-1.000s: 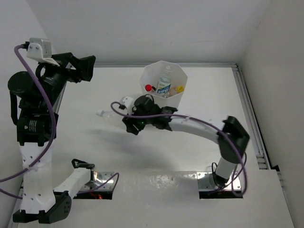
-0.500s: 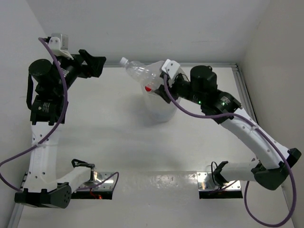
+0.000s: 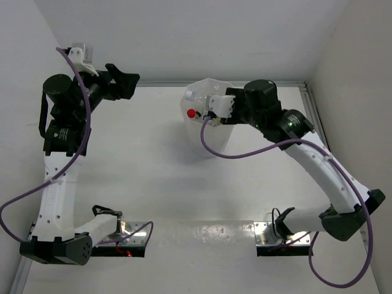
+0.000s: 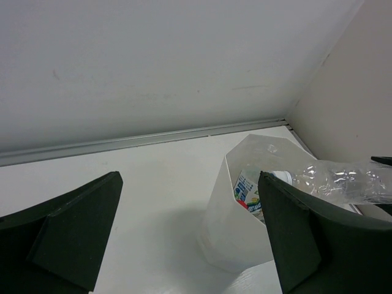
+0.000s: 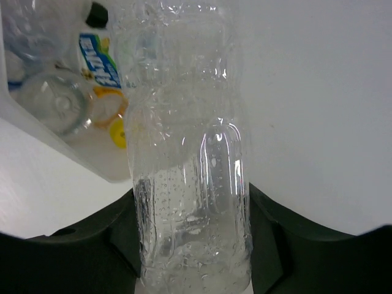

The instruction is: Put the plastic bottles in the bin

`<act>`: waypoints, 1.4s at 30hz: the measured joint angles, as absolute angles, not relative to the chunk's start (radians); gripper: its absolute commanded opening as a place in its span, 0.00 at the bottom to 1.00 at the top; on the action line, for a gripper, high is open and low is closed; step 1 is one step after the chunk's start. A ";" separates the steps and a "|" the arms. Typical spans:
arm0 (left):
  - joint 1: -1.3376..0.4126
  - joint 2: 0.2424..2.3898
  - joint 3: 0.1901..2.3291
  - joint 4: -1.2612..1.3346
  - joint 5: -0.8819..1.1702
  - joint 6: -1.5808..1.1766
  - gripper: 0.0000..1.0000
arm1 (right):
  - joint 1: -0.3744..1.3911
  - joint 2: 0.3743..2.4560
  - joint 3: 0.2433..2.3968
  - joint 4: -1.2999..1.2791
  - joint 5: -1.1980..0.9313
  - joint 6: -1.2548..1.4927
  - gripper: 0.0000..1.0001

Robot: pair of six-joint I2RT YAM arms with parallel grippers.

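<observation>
One plain bottle [image 5: 190, 184] is in play, and your right gripper [image 3: 215, 108] has its fingers closed snug on the lower body of it. The bottle sits tilted across the top of the bin [image 3: 197, 131], white-capped neck out over the opening, so I'd call this the drop step.

Others are already down in there: a blue-labelled bottle [image 5: 101, 58], a yellow cap [image 5: 119, 135] and a red cap [image 3: 191, 113].

For the next move, I reckon you want the neck tipped down inside the rim before you let go. Otherwise it could catch the edge and bounce out onto the table [image 3: 141, 177].

Your left gripper [image 4: 190, 211] hangs wide open with nothing in it, well apart from the bin.
</observation>
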State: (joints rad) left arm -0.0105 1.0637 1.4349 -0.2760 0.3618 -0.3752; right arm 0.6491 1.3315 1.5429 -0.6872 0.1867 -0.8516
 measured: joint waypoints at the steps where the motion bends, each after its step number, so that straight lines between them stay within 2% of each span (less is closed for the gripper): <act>1: -0.010 1.066 1.434 -0.276 0.364 -0.375 1.00 | 0.648 1.324 1.530 -0.685 0.203 -0.908 0.04; 11: -0.010 1.082 1.409 -0.274 0.385 -0.379 1.00 | 0.617 1.299 1.355 -0.471 0.307 -1.421 0.17; 15: -0.010 1.082 1.391 -0.276 0.387 -0.378 1.00 | 0.607 1.316 1.315 -0.349 0.312 -1.533 0.40; 16: -0.010 1.082 1.390 -0.276 0.386 -0.377 1.00 | 0.604 1.324 1.313 -0.321 0.311 -1.550 0.48; 23: -0.010 1.065 1.367 -0.276 0.385 -0.367 1.00 | 0.620 1.375 1.312 -0.221 0.305 -1.567 0.69; 26: -0.004 1.055 1.359 -0.276 0.385 -0.363 1.00 | 0.629 1.376 1.311 -0.211 0.288 -1.572 0.70; 27: -0.004 1.053 1.359 -0.275 0.384 -0.360 1.00 | 0.630 1.376 1.311 -0.205 0.282 -1.574 0.75; 36: 0.001 1.047 1.354 -0.275 0.381 -0.349 1.00 | 0.620 1.364 1.311 -0.135 0.252 -1.600 0.76; 42: 0.002 1.047 1.354 -0.275 0.381 -0.349 1.00 | 0.538 1.384 1.376 -0.025 0.255 -1.594 0.76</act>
State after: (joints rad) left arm 0.0021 1.0470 1.3540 -0.2752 0.3813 -0.3492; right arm 0.5381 1.3842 1.3762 -0.0250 0.2554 -1.5940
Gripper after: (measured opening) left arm 0.997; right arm 0.756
